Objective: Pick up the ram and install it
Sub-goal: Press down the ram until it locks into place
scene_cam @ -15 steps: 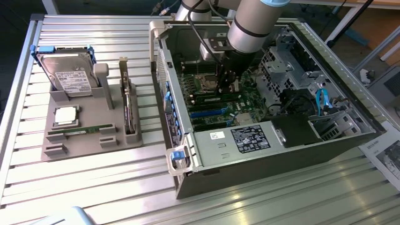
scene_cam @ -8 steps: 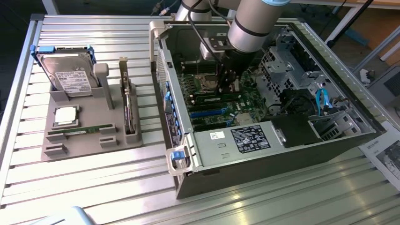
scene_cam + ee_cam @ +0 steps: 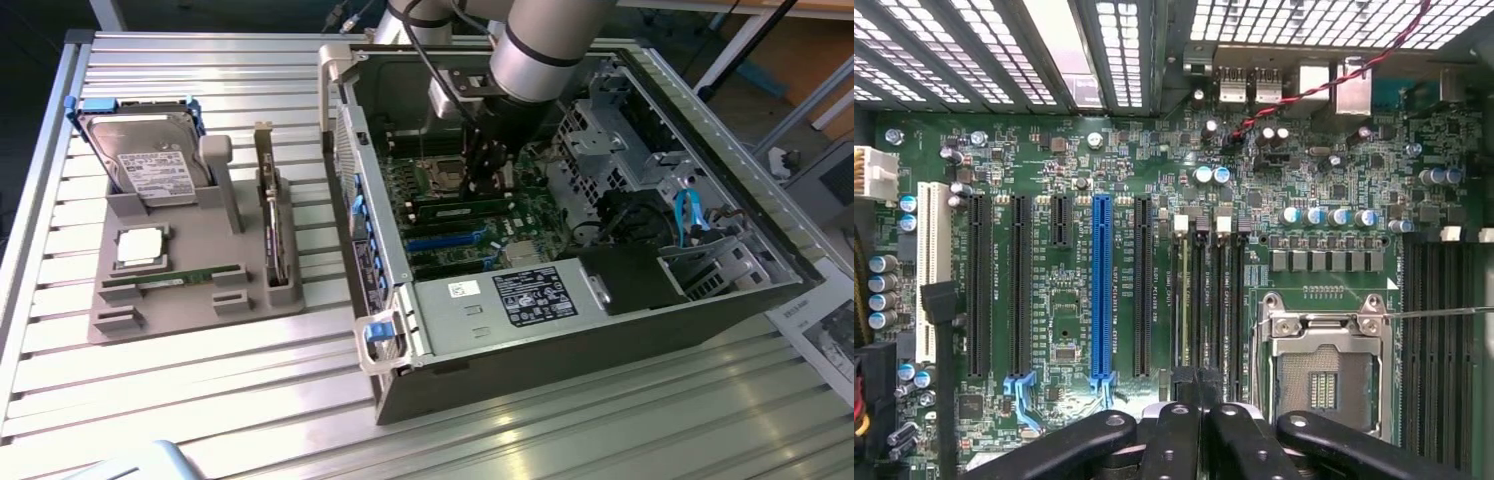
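Observation:
A long thin green ram (image 3: 174, 278) lies in the rear groove of the grey holder (image 3: 200, 305) at the exterior view's left. My gripper (image 3: 483, 182) is far from it, reaching down into the open computer case (image 3: 561, 330) over the motherboard (image 3: 527, 215). In the wrist view the gripper (image 3: 1199, 410) is shut, and its black fingers (image 3: 1169, 445) hang over the near end of the memory slots (image 3: 1214, 300). A thin green board edge (image 3: 1186, 300) stands in one of those slots. I see nothing between the fingers.
The holder also carries a hard drive (image 3: 147, 160), a square silver chip (image 3: 140, 245) and an upright expansion card (image 3: 274, 235). Beside the memory slots is the open processor socket (image 3: 1324, 375). Case walls, a drive cage (image 3: 714, 265) and blue cables (image 3: 687, 215) hem the arm in.

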Controlling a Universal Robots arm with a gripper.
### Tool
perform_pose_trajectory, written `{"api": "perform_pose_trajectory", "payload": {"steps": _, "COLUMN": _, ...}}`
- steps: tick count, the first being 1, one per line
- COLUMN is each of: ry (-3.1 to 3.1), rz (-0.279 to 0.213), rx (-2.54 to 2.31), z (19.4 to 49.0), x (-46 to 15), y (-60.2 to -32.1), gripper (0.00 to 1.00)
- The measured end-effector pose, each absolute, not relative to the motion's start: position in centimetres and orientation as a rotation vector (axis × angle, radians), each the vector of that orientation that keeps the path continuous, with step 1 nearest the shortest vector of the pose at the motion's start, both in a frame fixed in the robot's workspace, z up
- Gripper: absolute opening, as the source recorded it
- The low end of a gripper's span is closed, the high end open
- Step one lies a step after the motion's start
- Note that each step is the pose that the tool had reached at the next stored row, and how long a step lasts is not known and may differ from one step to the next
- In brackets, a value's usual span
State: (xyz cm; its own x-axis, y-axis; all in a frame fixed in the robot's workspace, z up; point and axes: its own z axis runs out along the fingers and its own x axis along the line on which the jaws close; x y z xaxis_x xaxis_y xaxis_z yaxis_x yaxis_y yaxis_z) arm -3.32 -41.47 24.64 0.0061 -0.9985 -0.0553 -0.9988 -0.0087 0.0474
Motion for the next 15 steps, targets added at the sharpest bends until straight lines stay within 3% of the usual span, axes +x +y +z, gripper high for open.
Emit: {"api": "perform_pose_trajectory", "payload": {"steps": 15, "ry": 2.204, "rz": 0.106, "rx": -2.221, "z": 24.6, "x": -7.5, "y": -41.0, "gripper": 0.10}}
